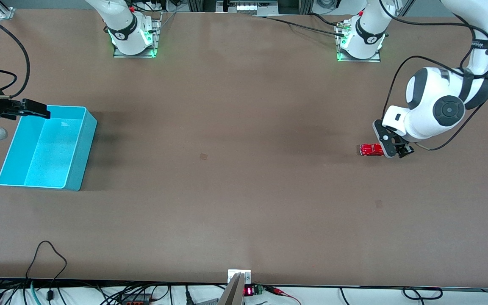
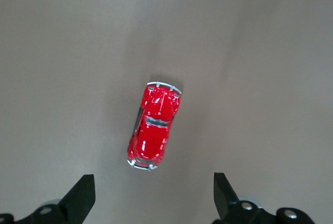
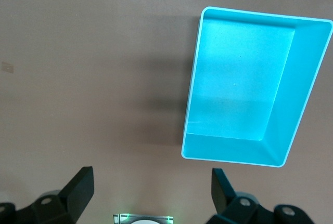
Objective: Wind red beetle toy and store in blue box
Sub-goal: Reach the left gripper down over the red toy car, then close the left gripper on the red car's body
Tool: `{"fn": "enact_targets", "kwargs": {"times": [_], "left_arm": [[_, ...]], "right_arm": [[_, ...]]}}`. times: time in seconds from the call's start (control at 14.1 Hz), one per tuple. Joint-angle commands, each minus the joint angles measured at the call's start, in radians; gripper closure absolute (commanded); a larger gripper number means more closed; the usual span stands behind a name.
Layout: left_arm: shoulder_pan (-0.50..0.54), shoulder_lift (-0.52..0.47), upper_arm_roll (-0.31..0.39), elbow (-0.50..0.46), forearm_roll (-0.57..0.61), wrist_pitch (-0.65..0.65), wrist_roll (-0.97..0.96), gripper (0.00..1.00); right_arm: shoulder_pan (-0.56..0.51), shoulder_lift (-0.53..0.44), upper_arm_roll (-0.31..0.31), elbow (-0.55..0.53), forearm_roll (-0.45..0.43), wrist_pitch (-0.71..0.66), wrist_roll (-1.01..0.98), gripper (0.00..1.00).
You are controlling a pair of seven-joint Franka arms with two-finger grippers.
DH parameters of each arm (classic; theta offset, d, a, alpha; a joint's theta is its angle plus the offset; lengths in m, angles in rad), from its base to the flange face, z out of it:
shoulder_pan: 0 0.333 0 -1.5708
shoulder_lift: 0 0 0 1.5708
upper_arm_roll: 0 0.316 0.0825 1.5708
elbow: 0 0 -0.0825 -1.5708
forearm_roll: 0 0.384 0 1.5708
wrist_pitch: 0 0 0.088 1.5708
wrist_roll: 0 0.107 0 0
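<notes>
The red beetle toy [image 1: 370,149] stands on its wheels on the brown table toward the left arm's end. My left gripper [image 1: 396,148] hovers low beside it, open and empty. In the left wrist view the toy [image 2: 154,126] lies just ahead of the gripper [image 2: 153,198], not between the spread fingers [image 2: 80,198]. The blue box [image 1: 86,146] sits empty toward the right arm's end. My right gripper [image 1: 41,111] is open and empty over the box's rim on the side nearest the robots' bases. In the right wrist view the box [image 3: 190,104] lies ahead of the gripper [image 3: 151,193].
The two arm bases [image 1: 134,36] [image 1: 360,40] stand along the table's edge by the robots. Cables and a small display [image 1: 248,291] lie at the table's edge nearest the front camera. A wide stretch of bare table separates toy and box.
</notes>
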Motion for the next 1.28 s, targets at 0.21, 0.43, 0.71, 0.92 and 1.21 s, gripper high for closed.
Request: {"fn": "enact_targets", "kwargs": {"times": [0.21, 0.43, 0.71, 0.92, 1.21], "left_arm": [[0.005, 0.108, -0.002, -0.010, 0.026, 0.148, 0.153, 0.09], [0.006, 0.128, -0.002, -0.010, 0.025, 0.158, 0.183, 0.23], [0.006, 0.142, -0.002, -0.010, 0.025, 0.158, 0.189, 0.39], [0.006, 0.152, -0.002, -0.011, 0.025, 0.156, 0.190, 0.41], [0.006, 0.154, -0.002, -0.022, 0.026, 0.156, 0.192, 0.49]], "right_arm": [[0.001, 0.002, 0.003, 0.000, -0.014, -0.010, -0.005, 0.00], [0.001, 0.004, 0.003, 0.000, -0.014, -0.010, -0.004, 0.00], [0.000, 0.005, 0.003, 0.003, -0.014, -0.010, -0.005, 0.00], [-0.003, 0.005, 0.003, 0.005, -0.014, -0.010, -0.005, 0.00], [-0.005, 0.005, 0.003, 0.008, -0.014, -0.010, -0.007, 0.00]]}}
